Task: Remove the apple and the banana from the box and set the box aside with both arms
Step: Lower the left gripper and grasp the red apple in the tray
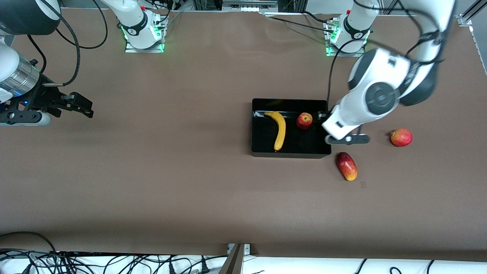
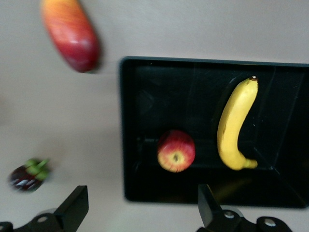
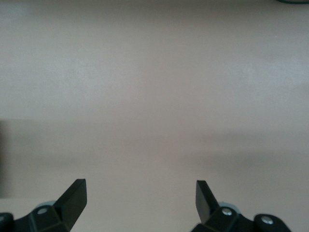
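Observation:
The black box [image 1: 290, 153] sits mid-table toward the left arm's end. The yellow banana [image 1: 280, 131] and the small red apple [image 1: 304, 120] lie inside it, apart from each other. My left gripper [image 1: 328, 125] is over the box's wall at the left arm's end; it is open and empty. In the left wrist view the box [image 2: 159, 96], apple [image 2: 176, 151] and banana [image 2: 235, 123] show past the open left gripper [image 2: 142, 194]. My right gripper [image 1: 83, 104] waits over bare table at the right arm's end, open and empty [image 3: 140, 189].
An oblong red-and-yellow mango [image 1: 346, 166] lies just off the box's corner, nearer the front camera. A round red-orange fruit [image 1: 401, 137] lies farther toward the left arm's end. A dark mangosteen [image 2: 29, 175] shows on the table in the left wrist view.

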Controlling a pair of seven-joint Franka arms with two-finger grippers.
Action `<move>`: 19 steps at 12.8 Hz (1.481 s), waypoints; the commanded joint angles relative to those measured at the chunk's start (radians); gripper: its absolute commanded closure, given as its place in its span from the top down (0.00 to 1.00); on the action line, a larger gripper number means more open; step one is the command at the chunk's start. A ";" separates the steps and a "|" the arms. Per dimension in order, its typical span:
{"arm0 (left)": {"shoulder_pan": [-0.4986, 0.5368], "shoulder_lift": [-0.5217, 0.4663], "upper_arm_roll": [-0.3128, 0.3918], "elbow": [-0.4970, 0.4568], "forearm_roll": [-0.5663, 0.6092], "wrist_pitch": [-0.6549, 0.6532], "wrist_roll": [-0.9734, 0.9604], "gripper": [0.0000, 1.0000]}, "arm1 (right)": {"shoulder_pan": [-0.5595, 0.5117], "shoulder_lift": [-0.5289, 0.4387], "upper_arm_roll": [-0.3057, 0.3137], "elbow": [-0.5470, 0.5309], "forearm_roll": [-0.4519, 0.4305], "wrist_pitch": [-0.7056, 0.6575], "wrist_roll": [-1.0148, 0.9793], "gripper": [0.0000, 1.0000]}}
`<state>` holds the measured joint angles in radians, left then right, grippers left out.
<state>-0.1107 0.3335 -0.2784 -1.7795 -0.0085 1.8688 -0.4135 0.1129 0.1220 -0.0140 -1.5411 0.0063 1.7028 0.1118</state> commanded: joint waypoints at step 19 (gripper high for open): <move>-0.026 0.067 -0.058 -0.426 0.137 0.622 -0.085 0.54 | 0.001 -0.005 0.003 0.010 -0.009 -0.015 0.003 1.00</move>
<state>-0.1249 0.3822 -0.3406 -2.2074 0.1098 2.4736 -0.4718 0.1129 0.1220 -0.0140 -1.5411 0.0063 1.7024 0.1118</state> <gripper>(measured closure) 0.295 0.000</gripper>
